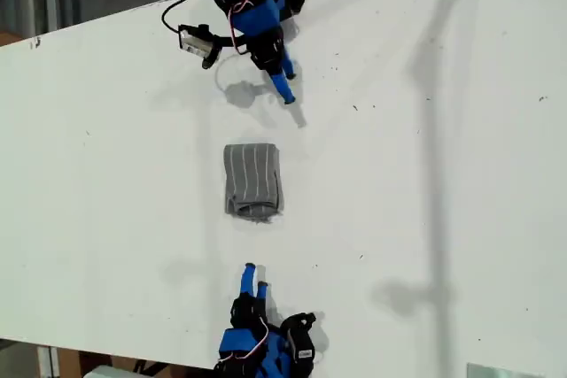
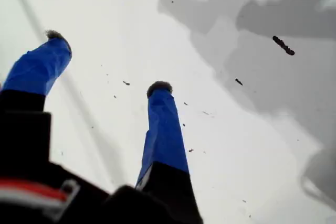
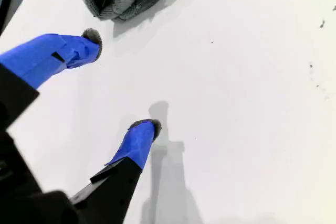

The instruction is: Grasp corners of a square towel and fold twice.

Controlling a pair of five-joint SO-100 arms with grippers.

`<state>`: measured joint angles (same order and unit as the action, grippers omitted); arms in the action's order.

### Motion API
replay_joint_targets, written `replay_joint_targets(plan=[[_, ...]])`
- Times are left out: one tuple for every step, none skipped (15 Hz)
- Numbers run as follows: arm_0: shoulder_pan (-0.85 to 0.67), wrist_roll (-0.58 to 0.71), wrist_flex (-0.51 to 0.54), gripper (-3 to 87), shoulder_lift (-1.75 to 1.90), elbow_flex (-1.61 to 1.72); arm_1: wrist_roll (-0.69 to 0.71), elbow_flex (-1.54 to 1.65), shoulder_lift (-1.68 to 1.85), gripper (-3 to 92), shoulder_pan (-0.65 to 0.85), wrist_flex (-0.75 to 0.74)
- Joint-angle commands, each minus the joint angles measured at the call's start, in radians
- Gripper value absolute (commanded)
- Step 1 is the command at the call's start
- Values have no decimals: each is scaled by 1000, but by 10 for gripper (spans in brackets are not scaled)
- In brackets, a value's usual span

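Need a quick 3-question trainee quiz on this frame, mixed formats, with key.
1. True or false: the grey striped cloth towel lies spread out flat in a single layer on the white table.
2. Multiple choice: what is my second gripper holding? A) a towel corner B) nothing C) a cable
3. Fill in: in the exterior view, the towel lies ___ the two blue arms.

Key
1. False: it is a folded bundle, with layers showing at one end in the second wrist view.
2. B: its jaws are apart over bare table, as are those of my first gripper.
3. Between.

Soft ribbed cloth towel [image 1: 252, 181]
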<state>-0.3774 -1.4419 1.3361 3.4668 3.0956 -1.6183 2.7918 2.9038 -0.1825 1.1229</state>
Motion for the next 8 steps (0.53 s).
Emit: replay_joint_targets(plan=[[66, -32, -18, 287, 8, 9, -48, 64, 393, 317, 63, 291], [109, -49, -26, 285, 8, 12, -55, 12, 370, 330, 80, 359], [133, -84, -25, 286, 8, 17, -60, 15, 383, 373, 78, 360], [140, -135, -21, 293, 6, 17, -58, 15, 385, 361, 78, 360], [150, -115, -21, 283, 6, 17, -60, 15, 385, 355, 66, 360], [161, -55, -21, 278, 6, 17, -58, 32, 385, 350, 3, 336], [161, 17, -21, 274, 6, 17, -51, 54, 385, 317, -35, 313], [167, -61, -21, 269, 6, 17, 2, 37, 385, 281, -40, 341]])
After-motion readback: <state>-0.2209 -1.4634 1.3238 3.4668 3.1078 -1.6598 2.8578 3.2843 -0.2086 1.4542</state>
